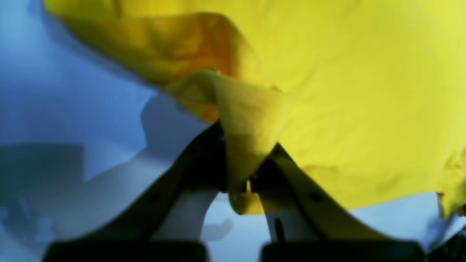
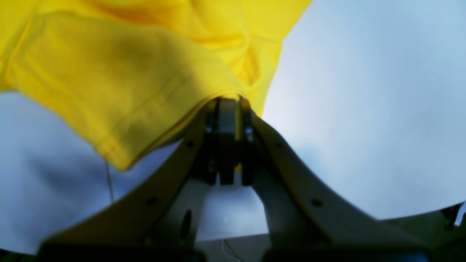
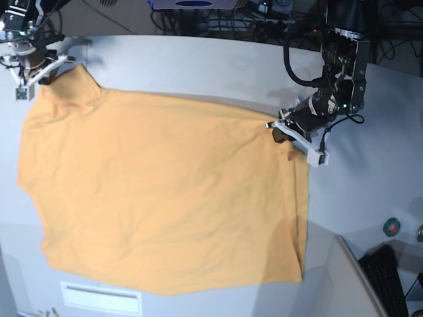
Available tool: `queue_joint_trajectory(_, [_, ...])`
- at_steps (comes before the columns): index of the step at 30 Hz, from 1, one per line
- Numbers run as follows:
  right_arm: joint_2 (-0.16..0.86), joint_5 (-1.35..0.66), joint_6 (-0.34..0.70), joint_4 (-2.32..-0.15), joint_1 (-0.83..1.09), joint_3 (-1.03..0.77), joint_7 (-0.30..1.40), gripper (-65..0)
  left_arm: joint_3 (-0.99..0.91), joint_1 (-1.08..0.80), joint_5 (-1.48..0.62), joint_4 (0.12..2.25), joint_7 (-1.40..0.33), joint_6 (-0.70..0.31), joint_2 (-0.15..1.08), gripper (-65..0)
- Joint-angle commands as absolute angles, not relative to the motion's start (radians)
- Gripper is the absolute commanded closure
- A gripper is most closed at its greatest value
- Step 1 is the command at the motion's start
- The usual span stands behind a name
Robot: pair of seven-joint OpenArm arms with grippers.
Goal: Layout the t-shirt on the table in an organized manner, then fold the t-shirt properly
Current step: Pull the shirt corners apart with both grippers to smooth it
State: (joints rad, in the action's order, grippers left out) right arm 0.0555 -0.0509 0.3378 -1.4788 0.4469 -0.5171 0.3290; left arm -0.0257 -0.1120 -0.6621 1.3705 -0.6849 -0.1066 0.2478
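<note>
— Cables and dark equipment ran along the far edge of the room, behind the table (image 3: pixel 198 66). What lay on that pale surface?

— The t-shirt (image 3: pixel 165 198), spread nearly flat and filling most of the middle of the tabletop. It looked light orange from the base view and vivid yellow through both wrist cameras. Soft creases crossed the body, and one long edge near the base view's right side was folded over on itself in a narrow strip.

— Where was the left gripper (image 1: pixel 238 160)?

— At the shirt's edge on the base view's right, near the top corner of that side. Its jaws were pressed together on a small pinched fold of the cloth, which stood up between them in a tented peak while the rest lay against the table.

— And the right gripper (image 2: pixel 227 109)?

— At the far corner on the base view's left, where a sleeve (image 2: pixel 120 91) reached toward the table's rim. Its jaws were likewise clamped together, with the hem of the fabric caught at their tips; the sleeve draped away from them.

— Anything else on the table?

— A small rectangular slot plate (image 3: pixel 100 297) sat just beyond the shirt's near edge, a small round green-and-red object lay toward the base view's right, and a keyboard (image 3: pixel 386 281) showed past the table's corner.
</note>
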Motion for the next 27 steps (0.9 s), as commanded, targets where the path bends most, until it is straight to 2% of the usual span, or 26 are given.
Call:
queue_joint_trajectory(1, [0.067, -0.056, 0.334, -1.495, 0.447, -0.522, 0.305, 0.0, -0.030, -0.107, -0.674, 1.388, -0.667, -0.116, 0.260, 0.0])
queue_joint_trajectory(7, [0.065, -0.056, 0.334, -1.517, 0.483, -0.515, 0.306, 0.0, -0.031, -0.130, -0.680, 1.388, -0.668, -0.113, 0.295, 0.0])
queue_joint_trajectory(10, [0.056, -0.056, 0.334, -1.534, 0.512, -0.513, 0.306, 0.0, -0.054, -0.162, -0.682, 1.395, -0.667, -0.111, 0.298, -23.5])
queue_joint_trajectory(12, [0.033, -0.056, 0.334, -1.538, 0.521, -0.513, 0.306, -11.4, -0.131, -0.205, -0.682, 1.406, -0.667, -0.111, 0.292, -37.7])
queue_joint_trajectory(14, [0.030, -0.056, 0.334, -1.538, 0.536, -0.513, 0.306, -19.8, -0.213, -0.237, -0.682, 1.420, -0.667, -0.111, 0.275, -46.9])
queue_joint_trajectory(16, [0.027, -0.056, 0.334, -1.538, 0.549, -0.513, 0.306, -21.8, -0.297, -0.262, -0.680, 1.432, -0.667, -0.111, 0.255, -52.3])
queue_joint_trajectory(22, [-0.008, -0.056, 0.334, -1.624, 0.611, -0.524, 0.329, -21.8, -0.452, -0.314, -0.682, 1.509, -0.668, -0.111, 0.229, -50.7])
queue_joint_trajectory(25, [-0.010, -0.056, 0.334, -1.681, 0.611, -0.549, 0.364, -21.6, -0.522, -0.341, -0.682, 1.606, -0.670, -0.111, 0.185, -45.1])
queue_joint_trajectory(27, [-0.007, -0.056, 0.334, -1.704, 0.601, -0.558, 0.363, -21.6, -0.532, -0.352, -0.682, 1.678, -0.671, -0.111, 0.150, -37.8])
